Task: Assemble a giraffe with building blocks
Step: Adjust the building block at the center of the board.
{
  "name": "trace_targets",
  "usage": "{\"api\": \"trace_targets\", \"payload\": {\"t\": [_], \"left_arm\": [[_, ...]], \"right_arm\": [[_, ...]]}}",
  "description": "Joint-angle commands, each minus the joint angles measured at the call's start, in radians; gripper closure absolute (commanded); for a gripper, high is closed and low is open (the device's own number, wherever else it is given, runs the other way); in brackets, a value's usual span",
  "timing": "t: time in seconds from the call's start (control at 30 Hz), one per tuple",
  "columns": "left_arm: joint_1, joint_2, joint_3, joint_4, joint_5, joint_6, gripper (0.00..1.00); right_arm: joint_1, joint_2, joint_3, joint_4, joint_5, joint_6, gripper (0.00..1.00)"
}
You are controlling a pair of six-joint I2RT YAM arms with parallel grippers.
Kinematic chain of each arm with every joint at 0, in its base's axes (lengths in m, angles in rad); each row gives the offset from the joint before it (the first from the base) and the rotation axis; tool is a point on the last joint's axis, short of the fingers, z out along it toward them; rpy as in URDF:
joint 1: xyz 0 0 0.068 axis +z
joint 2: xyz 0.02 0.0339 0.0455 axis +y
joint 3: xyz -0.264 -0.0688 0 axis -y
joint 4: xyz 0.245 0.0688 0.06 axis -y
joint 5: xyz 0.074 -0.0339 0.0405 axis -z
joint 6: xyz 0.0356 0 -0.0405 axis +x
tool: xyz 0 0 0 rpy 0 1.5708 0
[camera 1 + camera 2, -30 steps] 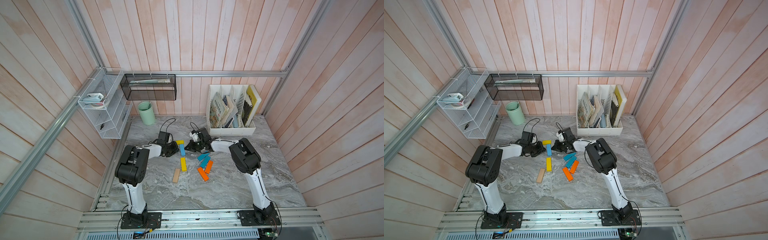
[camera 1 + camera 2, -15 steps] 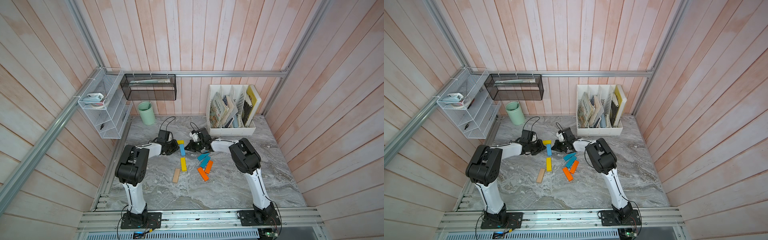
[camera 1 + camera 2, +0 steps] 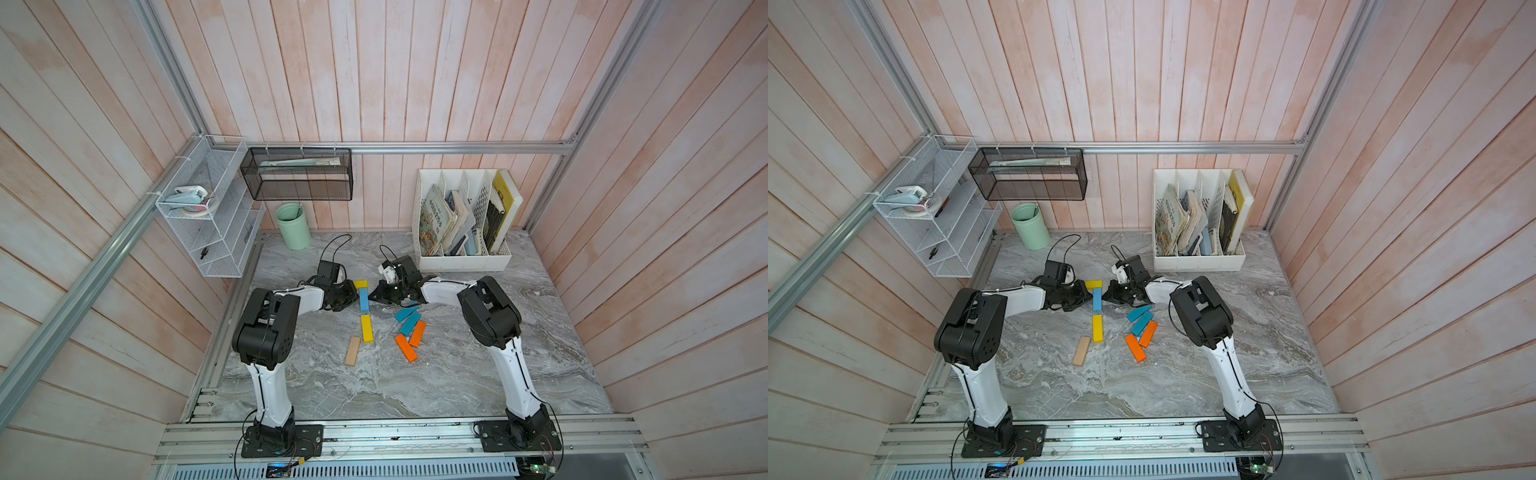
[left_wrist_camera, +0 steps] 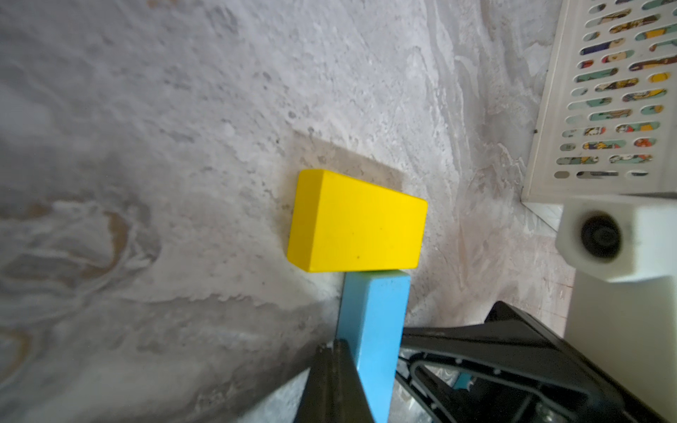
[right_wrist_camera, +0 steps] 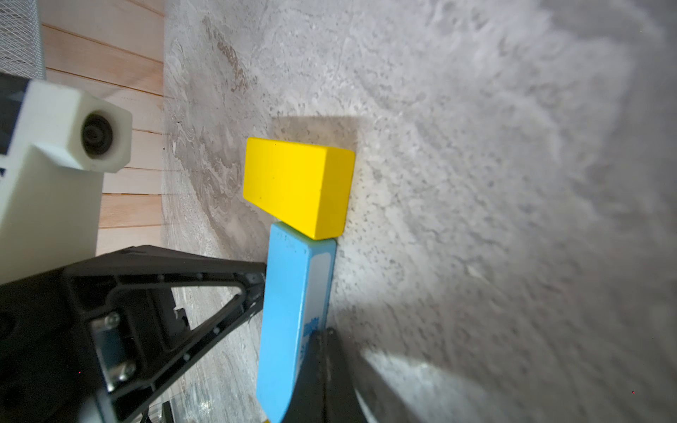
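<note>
Nearest the lower edge in both top views, the arm bases stand on a metal rail (image 3: 395,434), and the grille below it is cut off by the frame. Further in on the marble table (image 3: 374,390) lies the tan block (image 3: 353,351), slanted. To its right are two orange blocks (image 3: 406,348) meeting in a V, and just beyond them two teal blocks (image 3: 410,323) side by side.

At frame centre is the giraffe so far. The long yellow block (image 3: 366,328) lies in line with the blue block (image 3: 363,299), with a thin gap between them. The short yellow block (image 3: 360,284) lies crosswise, touching the blue one's far end.

The left gripper (image 3: 350,296) and right gripper (image 3: 375,296) flank the blue block, their tips too small and dark to read from above. The wrist views settle it. The left gripper (image 4: 335,381) has its fingers pressed together, with the tip against one long side of the blue block (image 4: 372,329). The right gripper (image 5: 326,370) is likewise closed on itself against the opposite side. Both are cut off at the lower frame edge.

Only the right wrist view shows blue print on the block's pale side face, too blurred to read. The left wrist view alone shows coloured covers through the slots of the white file holder (image 4: 604,110). The book titles in it are too small to read from above.

Farthest back stand a green cup (image 3: 293,226), a black mesh basket (image 3: 297,174) and a white wire shelf (image 3: 208,216).
</note>
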Motion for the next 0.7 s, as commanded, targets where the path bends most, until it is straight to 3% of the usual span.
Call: {"api": "trace_targets", "payload": {"t": [0.0,0.33,0.57,0.67], "left_arm": [[0.003,0.012,0.024,-0.006,0.014,0.003,1.0],[0.02,-0.062,-0.053,-0.044,-0.045,0.019,1.0],[0.001,-0.281,-0.214,-0.078,-0.059,0.026,1.0],[-0.035,-0.391,-0.287,-0.108,-0.063,0.024,1.0]], "right_arm": [[0.009,0.035,-0.005,-0.021,0.009,0.0,1.0],[-0.034,-0.056,-0.13,0.021,0.058,0.004,1.0],[0.004,-0.246,-0.295,-0.074,0.227,-0.102,1.0],[0.045,-0.316,-0.388,-0.064,0.229,-0.107,1.0]]}}
